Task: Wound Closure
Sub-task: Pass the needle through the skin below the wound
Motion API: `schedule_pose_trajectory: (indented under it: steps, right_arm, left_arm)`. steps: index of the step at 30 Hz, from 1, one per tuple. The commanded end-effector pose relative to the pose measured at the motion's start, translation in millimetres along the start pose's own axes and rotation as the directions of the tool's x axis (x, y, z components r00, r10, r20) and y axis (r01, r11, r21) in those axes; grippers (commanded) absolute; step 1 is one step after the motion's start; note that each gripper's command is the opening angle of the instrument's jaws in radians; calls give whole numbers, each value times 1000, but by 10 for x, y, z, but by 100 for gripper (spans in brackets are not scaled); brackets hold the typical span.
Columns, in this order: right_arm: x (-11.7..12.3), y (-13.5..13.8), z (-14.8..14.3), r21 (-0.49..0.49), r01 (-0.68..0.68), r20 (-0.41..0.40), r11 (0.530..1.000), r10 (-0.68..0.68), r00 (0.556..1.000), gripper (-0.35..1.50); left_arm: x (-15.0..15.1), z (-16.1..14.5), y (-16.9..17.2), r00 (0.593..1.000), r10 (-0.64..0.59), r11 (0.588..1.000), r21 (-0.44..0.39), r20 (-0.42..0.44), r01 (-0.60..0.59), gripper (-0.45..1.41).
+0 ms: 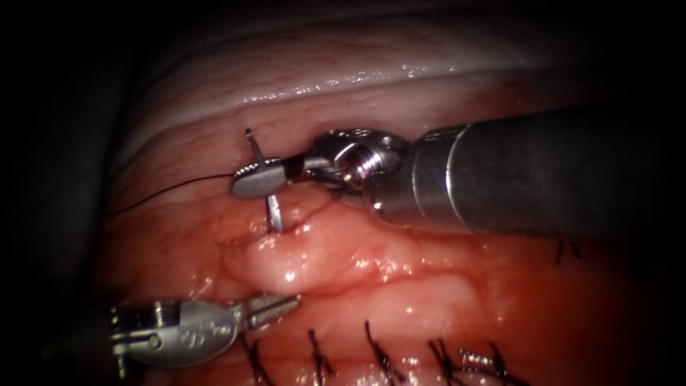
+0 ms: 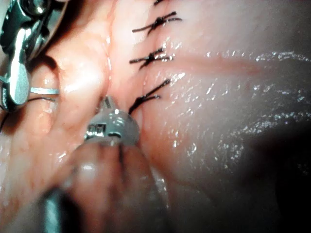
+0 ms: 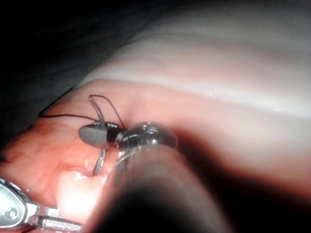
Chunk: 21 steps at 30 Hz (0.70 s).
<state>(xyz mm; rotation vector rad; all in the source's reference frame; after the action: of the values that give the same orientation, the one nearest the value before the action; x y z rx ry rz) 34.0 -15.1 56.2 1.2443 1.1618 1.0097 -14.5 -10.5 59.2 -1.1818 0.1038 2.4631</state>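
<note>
My right tool (image 1: 254, 179) comes in from the right, its jaws shut across the curved needle (image 1: 274, 213) near the tail half. The needle's tail end stands up above the jaws, and its lower end sinks into the tissue (image 1: 400, 279) at the far edge of a raised fold. Black thread (image 1: 171, 189) trails off to the left from the jaws. The right wrist view shows that grip (image 3: 95, 134) on the needle (image 3: 101, 160). My left tool (image 1: 286, 304) lies low at the left with its jaws slightly open and empty, tip against the near side of the fold (image 2: 108, 104).
Several tied black stitches (image 1: 375, 350) run along the near edge of the tissue, also seen as stitches (image 2: 150, 58) in the left wrist view. Red fluid wets the tissue around the fold. The right tool's thick shaft (image 1: 543, 171) crosses the right half.
</note>
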Motion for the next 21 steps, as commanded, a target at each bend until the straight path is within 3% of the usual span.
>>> schedule_pose_trajectory:
  steps: [1,12,21]
  right_arm:
    - [-6,0,8,14,-3,2,1000,3,1000,-35]
    - [-37,-25,10,62,-54,25,997,53,998,-35]
    - [-44,-39,13,79,-132,37,988,129,991,-35]
  left_arm:
    - [-2,7,3,1000,0,1000,-2,-2,0,-23]
    - [-4,6,2,1000,-4,1000,-8,-7,4,-23]
    - [-4,7,2,1000,-4,1000,-8,-7,4,-23]
